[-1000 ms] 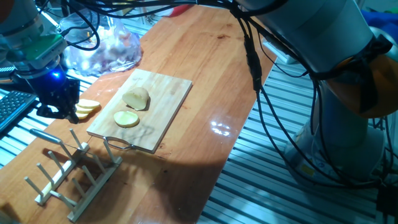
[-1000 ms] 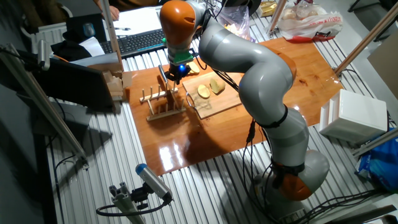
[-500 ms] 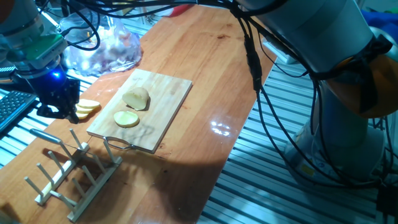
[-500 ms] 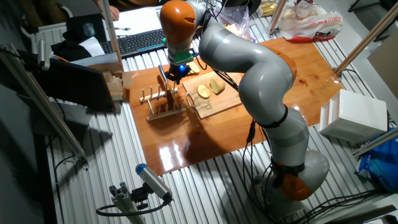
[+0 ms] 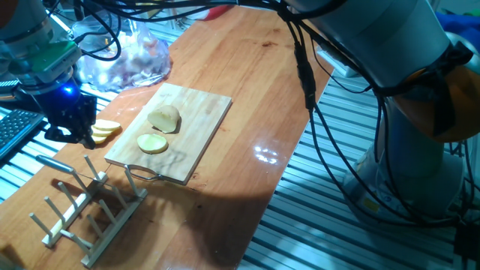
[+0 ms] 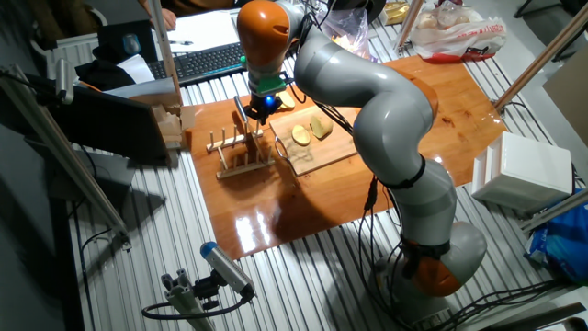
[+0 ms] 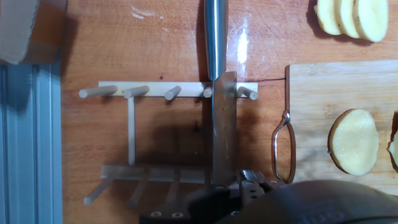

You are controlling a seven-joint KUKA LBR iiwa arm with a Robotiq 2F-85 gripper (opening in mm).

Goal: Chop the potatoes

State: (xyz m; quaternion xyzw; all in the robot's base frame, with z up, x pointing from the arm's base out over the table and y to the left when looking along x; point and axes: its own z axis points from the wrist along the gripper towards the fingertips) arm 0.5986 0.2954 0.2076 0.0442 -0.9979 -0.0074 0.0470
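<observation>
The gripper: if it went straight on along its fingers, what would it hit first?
Most likely the steel-handled knife resting across the wooden dowel rack, which fill the middle of the hand view below the gripper. How much of a gap remains is unclear.

Layout of the tabletop [image 5: 255, 82], seen from one fixed view.

The cutting board [image 5: 196, 135] lies in the middle of the tabletop, and on it the potato chunk [image 5: 164, 118] sits just behind one round slice [image 5: 151, 142]. Left of the board, a small pile of slices [image 5: 105, 130] lies directly on the tabletop. In front of the board stands the peg rack [image 5: 90, 214], with a knife [image 7: 219, 93] resting in it. A plastic bag [image 5: 127, 60] lies behind the board.
</observation>
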